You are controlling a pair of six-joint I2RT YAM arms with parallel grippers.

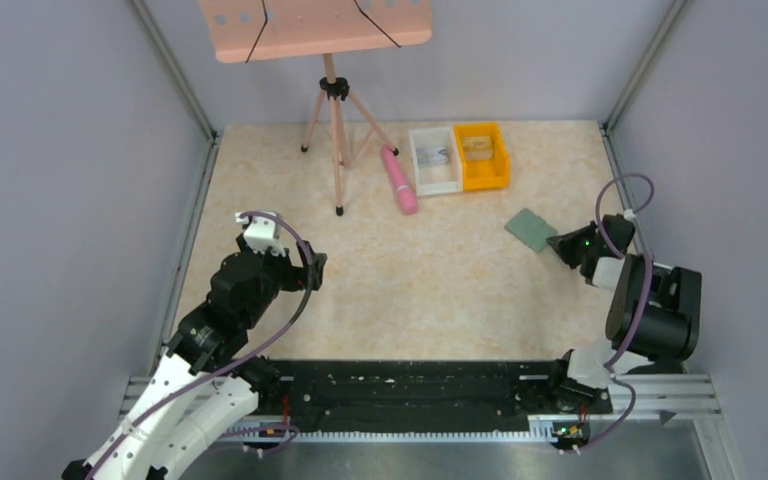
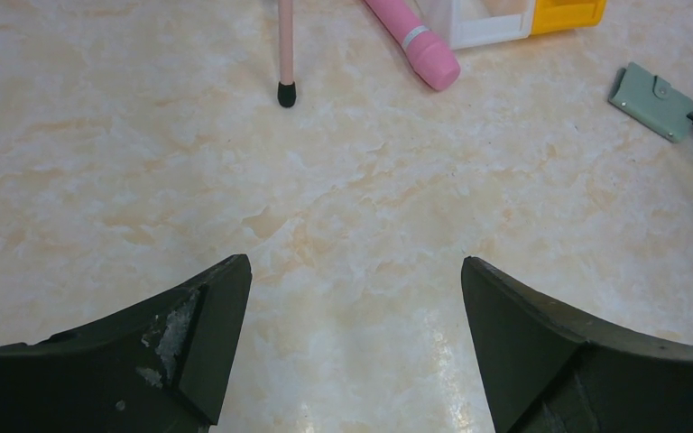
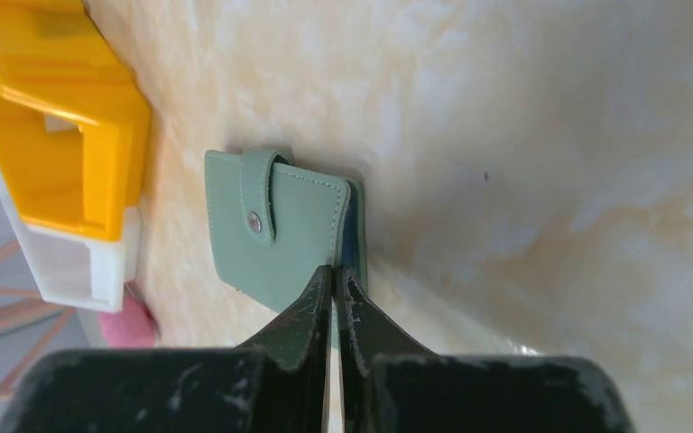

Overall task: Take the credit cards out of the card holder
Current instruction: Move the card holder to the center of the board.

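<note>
Sage-green card holder [image 3: 293, 225] lies closed and flat on the marbled beige table [image 1: 430, 290]. It is on the far right side, a little nearer the arms than the orange bin [image 1: 482, 155].

The right wrist view shows the card holder closest. It has stitched edges and a narrow strap folded over one side, fastened with a round metal snap. A sliver of blue lining shows along one short edge. The right gripper [image 3: 336, 271] has its two dark fingers almost together, with only a thin slit between them. Their tips are at the corner beside that blue edge. Whether they pinch the edge or merely overlap it cannot be told.

Only the overhead view shows both arms whole. The left gripper [image 1: 315, 268] hangs over the left part of the table, well apart from the card holder. Near the far edge stands a pink tripod stand [image 1: 335, 130]. A pink cylinder [image 1: 398, 180] lies just beside a white bin [image 1: 434, 160], which touches the orange bin.

The left wrist view shows what the overhead view does not: the left gripper's fingers are spread wide over bare table. The card holder appears small at the upper right of that view, strap side up. A dark tip of the right gripper is just beside it.
</note>
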